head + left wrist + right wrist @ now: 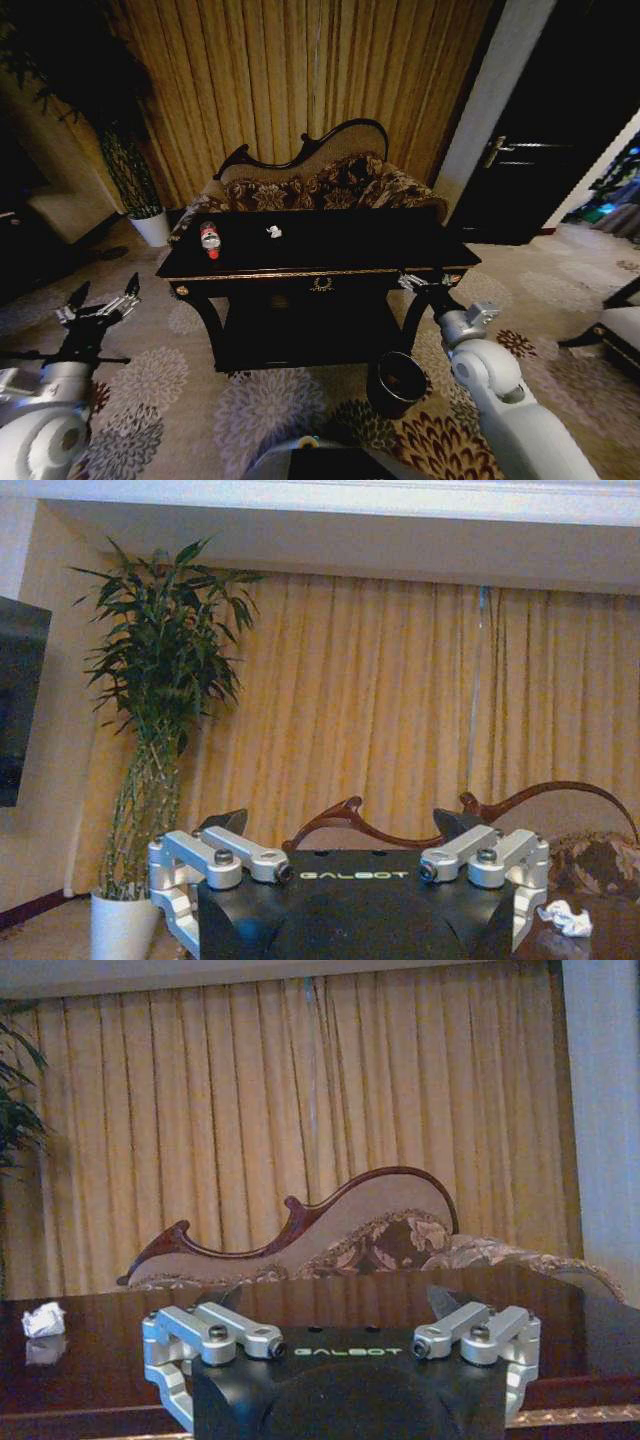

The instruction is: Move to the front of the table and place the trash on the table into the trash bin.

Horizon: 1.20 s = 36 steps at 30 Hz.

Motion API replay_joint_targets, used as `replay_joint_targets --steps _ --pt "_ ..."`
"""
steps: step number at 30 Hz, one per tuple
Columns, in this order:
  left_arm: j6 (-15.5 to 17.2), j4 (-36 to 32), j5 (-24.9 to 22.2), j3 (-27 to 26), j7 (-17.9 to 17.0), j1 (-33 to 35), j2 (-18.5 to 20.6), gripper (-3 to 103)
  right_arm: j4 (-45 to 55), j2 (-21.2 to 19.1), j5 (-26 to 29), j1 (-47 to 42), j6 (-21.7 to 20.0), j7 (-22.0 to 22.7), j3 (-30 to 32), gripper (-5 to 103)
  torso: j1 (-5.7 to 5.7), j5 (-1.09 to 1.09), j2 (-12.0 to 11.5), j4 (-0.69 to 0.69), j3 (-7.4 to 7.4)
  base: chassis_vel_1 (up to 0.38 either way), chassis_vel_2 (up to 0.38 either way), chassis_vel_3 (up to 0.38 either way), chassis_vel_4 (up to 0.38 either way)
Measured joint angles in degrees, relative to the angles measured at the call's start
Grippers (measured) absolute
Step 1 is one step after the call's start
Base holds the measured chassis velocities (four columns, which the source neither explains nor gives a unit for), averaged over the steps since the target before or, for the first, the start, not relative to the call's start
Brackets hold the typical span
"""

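Nearest, low between the two arms, the trash bin on patterned carpet, just inboard of the right forearm, below the table's front right corner. Open floor around the left gripper, well clear of the table's left edge, fingers spread wide, forearm reaching forward and up. Right gripper close against the gold-trimmed front edge near the right corner, jaws parted, wrist level with the tabletop. Beyond both, on the glossy top: red-labelled bottle toward the left end, ahead and inboard of the left gripper; crumpled paper scrap beside it toward centre. Farther back, sofa, then curtains; potted plant far left
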Motion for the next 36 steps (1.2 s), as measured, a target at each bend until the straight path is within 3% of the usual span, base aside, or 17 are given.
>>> replay_joint_targets --steps 23,32,36 --pt "0.1 -0.3 0.1 0.3 -0.1 0.0 -0.1 100 0.4 -0.2 -1.2 -1.0 -0.1 -0.1 -0.9 100 0.03 0.0 0.0 0.0 0.02 -0.159 0.156 0.169 -0.162" --pt "1.0 -0.9 0.1 -0.1 -0.2 0.1 -0.2 100 1.3 -1.3 2.5 -0.4 -2.5 -0.2 -3.1 100 -0.02 0.0 0.0 0.0 -0.01 -0.016 0.024 0.014 -0.023" --pt "1.1 -0.9 0.1 -0.6 -0.3 0.1 -0.3 100 0.8 -3.7 4.6 1.9 -3.4 -0.4 -4.6 100 -0.02 0.0 0.0 0.01 -0.01 0.0 0.0 0.0 0.0"
